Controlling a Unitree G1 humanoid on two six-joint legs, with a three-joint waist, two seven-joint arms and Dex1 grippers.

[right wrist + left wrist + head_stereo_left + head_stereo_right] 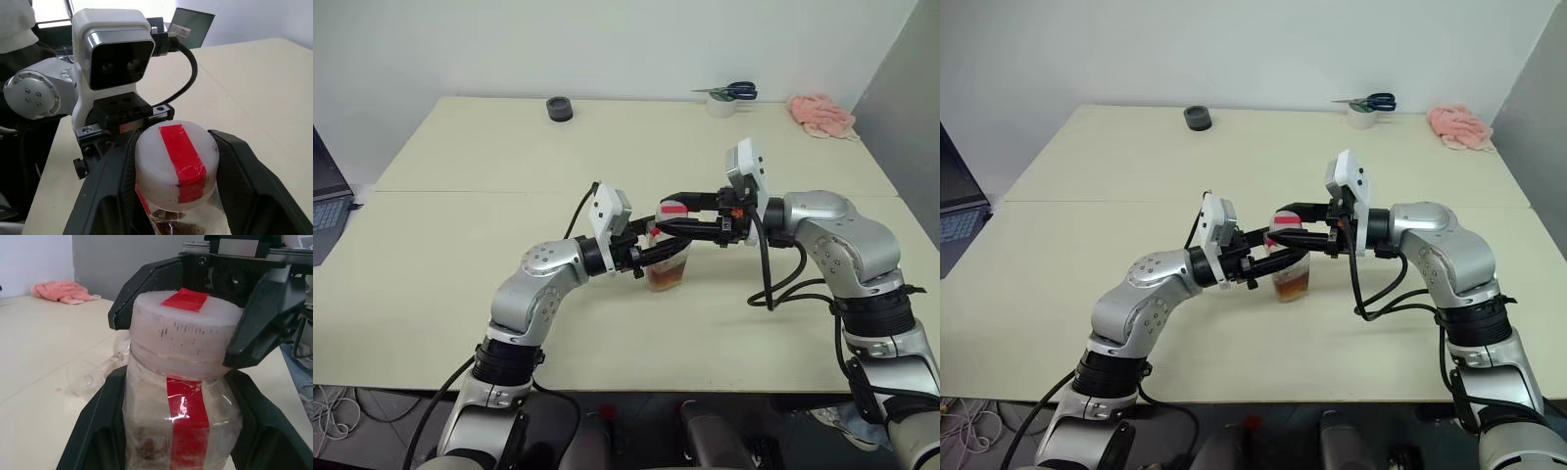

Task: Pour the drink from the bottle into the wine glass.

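Bottle (1290, 257) stands upright near the middle of the cream table (1087, 176), held between the two arms; its clear body carries a red vertical label strip (187, 423), and reddish-brown drink (667, 277) fills the lower part. Left gripper (658, 253), reaching in level from the robot's left, is clamped narrowly on the bottle's body, one black finger on each side. Right gripper (674, 216), reaching in level from the opposite side, has its two fingers (247, 181) set around the whitish, red-taped cap (177, 166), apparently touching it, though firm contact cannot be confirmed. A clear glass object (95, 374), probably the wine glass, lies just beyond the bottle in the left wrist view; too blurred to tell its pose. At the far edge of the table: a dark round object (560, 109), scissors (732, 93) in a white holder, and a pink cloth (820, 115). A laptop (325, 201) sits at the robot's far left
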